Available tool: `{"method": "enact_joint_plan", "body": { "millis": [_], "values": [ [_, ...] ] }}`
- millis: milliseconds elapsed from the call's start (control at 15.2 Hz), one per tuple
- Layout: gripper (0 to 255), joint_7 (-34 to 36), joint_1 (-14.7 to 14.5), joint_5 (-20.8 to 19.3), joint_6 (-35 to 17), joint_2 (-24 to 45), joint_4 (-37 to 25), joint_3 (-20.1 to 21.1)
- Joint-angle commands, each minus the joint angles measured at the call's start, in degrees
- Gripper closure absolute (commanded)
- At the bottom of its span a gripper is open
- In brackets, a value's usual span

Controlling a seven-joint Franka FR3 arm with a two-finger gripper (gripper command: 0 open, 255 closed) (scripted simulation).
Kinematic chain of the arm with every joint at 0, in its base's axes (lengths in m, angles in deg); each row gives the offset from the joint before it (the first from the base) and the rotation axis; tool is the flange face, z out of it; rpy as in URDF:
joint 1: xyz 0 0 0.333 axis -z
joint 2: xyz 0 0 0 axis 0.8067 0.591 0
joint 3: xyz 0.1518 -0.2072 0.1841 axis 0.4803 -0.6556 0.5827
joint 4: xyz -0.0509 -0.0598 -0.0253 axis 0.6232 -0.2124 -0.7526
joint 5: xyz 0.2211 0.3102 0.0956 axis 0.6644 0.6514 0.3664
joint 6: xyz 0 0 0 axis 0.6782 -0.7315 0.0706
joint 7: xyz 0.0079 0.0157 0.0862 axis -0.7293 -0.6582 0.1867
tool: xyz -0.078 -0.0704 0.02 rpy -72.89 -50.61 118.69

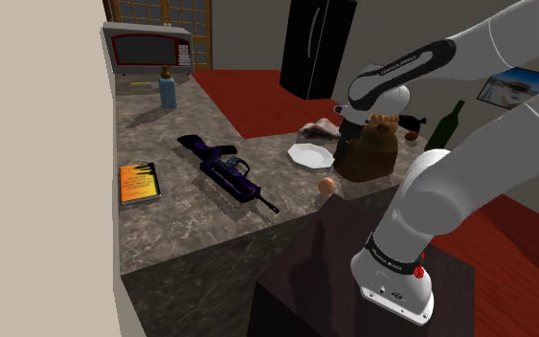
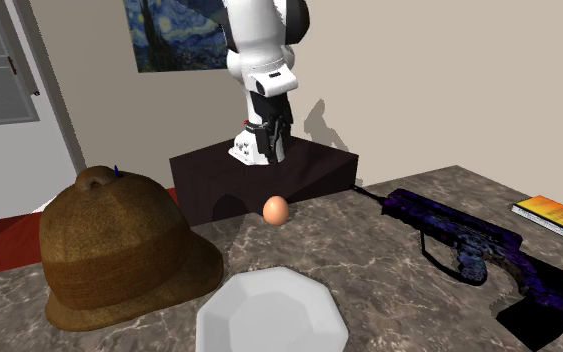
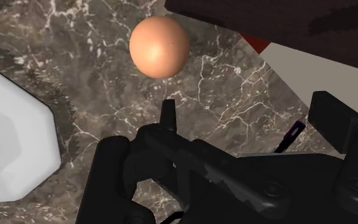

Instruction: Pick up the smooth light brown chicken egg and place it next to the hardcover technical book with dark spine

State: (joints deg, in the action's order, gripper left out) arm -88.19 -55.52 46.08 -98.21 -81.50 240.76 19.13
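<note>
A light brown egg [image 1: 326, 185] is seen lying on the dark stone table [image 1: 190, 220], close to the table's edge and just by the dark box [image 2: 299, 175] that the arm is set on. A white plate [image 2: 272, 312] and a brown hat [image 2: 119, 250] are placed near the egg, and none of them are touched by it. A book [image 1: 139, 183] with an orange cover is laid flat far over at the shoulder view's left, well apart from the egg. A dark purple toy gun [image 1: 229, 172] is stretched out on the table between the egg and the book. In the wrist view the tool [image 3: 247, 114] is held over the table with its two black fingers spread apart, and nothing is gripped by them. The egg is seen out past the fingertips, not between them, and the edge of the plate is seen off to one side.
</note>
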Motion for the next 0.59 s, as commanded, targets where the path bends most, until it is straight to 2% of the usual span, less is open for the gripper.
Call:
{"method": "enact_joint_plan", "body": {
  "millis": [0, 132, 198, 264, 330, 396, 462, 528],
  "values": [
    [0, -5.8, -3.8, 2.9, -4.1, 5.3, -0.6, -5.5],
    [0, -13.4, -9.9, 8.7, -7.5, 11.7, -2.1, -12.5],
    [0, -18.5, -14.2, 13.4, -8.9, 15.5, -2.9, -16.9],
    [0, -25.3, -20.2, 20.7, -9.8, 20.6, -4.1, -22.4],
    [0, -38.0, -27.0, 36.1, -8.3, 30.7, -6.0, -27.6],
    [0, -47.4, -21.5, 47.3, -5.5, 39.1, -8.2, -21.4],
    [0, -50.4, -18.1, 50.5, -4.7, 41.7, -9.2, -18.0],
    [0, -50.2, -14.5, 50.2, -5.9, 41.3, -9.0, -14.1]
  ]
}}
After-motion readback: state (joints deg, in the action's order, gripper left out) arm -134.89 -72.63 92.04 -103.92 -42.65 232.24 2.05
